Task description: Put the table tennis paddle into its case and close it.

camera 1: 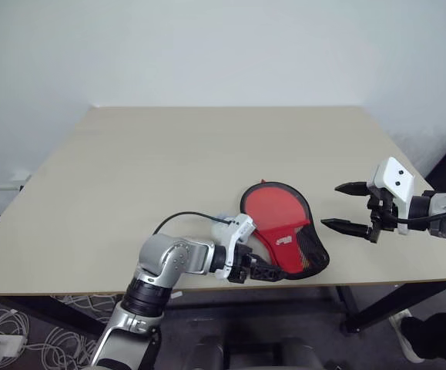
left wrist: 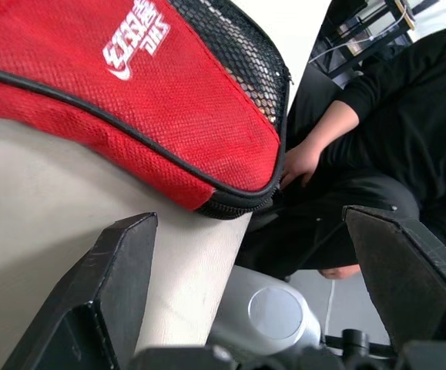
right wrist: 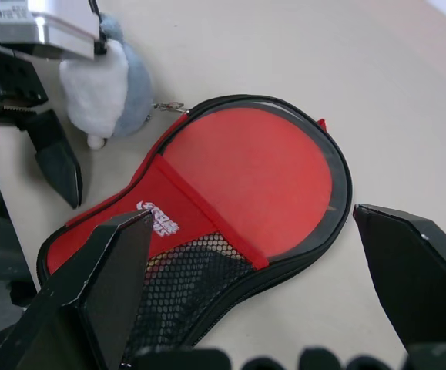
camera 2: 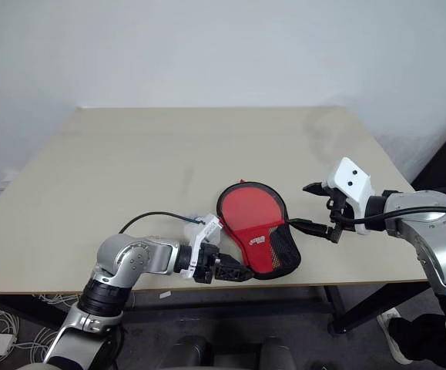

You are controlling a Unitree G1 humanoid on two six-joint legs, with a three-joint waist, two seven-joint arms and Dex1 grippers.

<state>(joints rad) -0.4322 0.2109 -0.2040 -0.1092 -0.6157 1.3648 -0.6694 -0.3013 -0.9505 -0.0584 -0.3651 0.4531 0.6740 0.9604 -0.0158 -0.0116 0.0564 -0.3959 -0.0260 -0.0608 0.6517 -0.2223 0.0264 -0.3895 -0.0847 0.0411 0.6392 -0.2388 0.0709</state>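
The case point(right wrist: 207, 231) lies flat on the table point(camera 1: 169, 162) near its front edge, between the two grippers, red side and black mesh pocket up, white logo toward its narrow end. Its zip edge looks drawn shut around the round end; the paddle's red face can be made out there, so it sits inside. The left gripper point(camera 1: 263, 271) has its fingers spread and holds nothing; the case's narrow end lies just past their tips, apart from them, at the table's edge. The right gripper point(camera 1: 347, 206) hangs beside the case's round end with its fingers wide apart and nothing between them, clear of the fabric. Just beside the left fingers, near the case's round end, sits a small white and grey plush keychain point(right wrist: 103, 89). Beyond the table's edge, past the left fingers, a person in black sits with one hand point(left wrist: 300, 163) showing.
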